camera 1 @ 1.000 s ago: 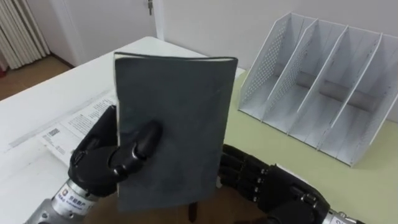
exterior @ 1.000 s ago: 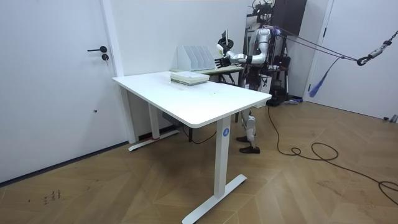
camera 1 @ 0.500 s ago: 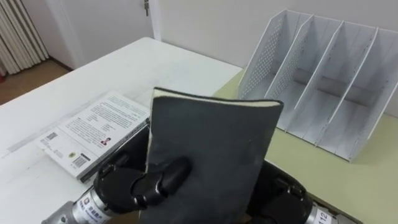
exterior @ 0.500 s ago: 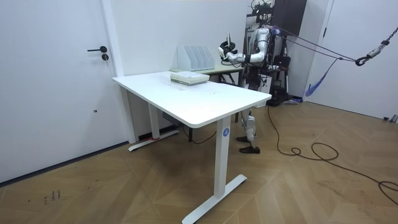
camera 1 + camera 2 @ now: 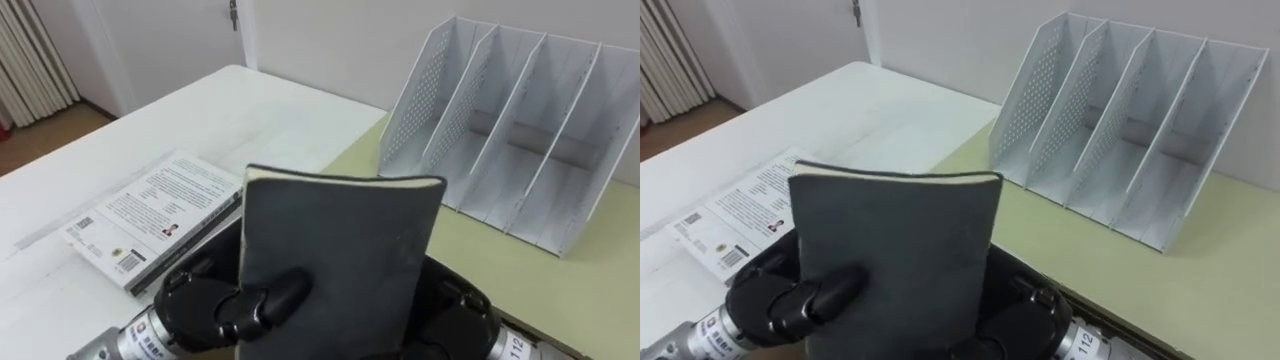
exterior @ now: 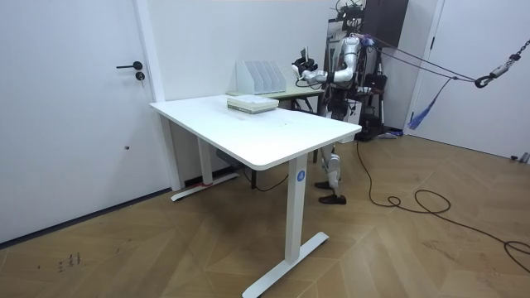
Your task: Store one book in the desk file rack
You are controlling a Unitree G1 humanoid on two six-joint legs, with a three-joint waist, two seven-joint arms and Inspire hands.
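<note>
Your left hand (image 5: pixel 215 310) has its thumb curled over the front cover of the dark grey matte-covered book (image 5: pixel 340 250), clamping it upright above the near edge of the pale green desk (image 5: pixel 480 270). Your right hand (image 5: pixel 455 310) sits behind the book's lower right corner; whether it grips, you cannot tell. The book is lower than a second ago. One white perforated file rack (image 5: pixel 510 140) stands at the green desk's far edge. One white printed book (image 5: pixel 150 215) lies flat on the white desk (image 5: pixel 250 110).

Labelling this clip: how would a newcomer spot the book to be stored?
Before the white file rack, by the white table, the robot's left hand holds a book upright, right hand behind it. It is plain dark grey, unlike the printed white book lying flat.
</note>
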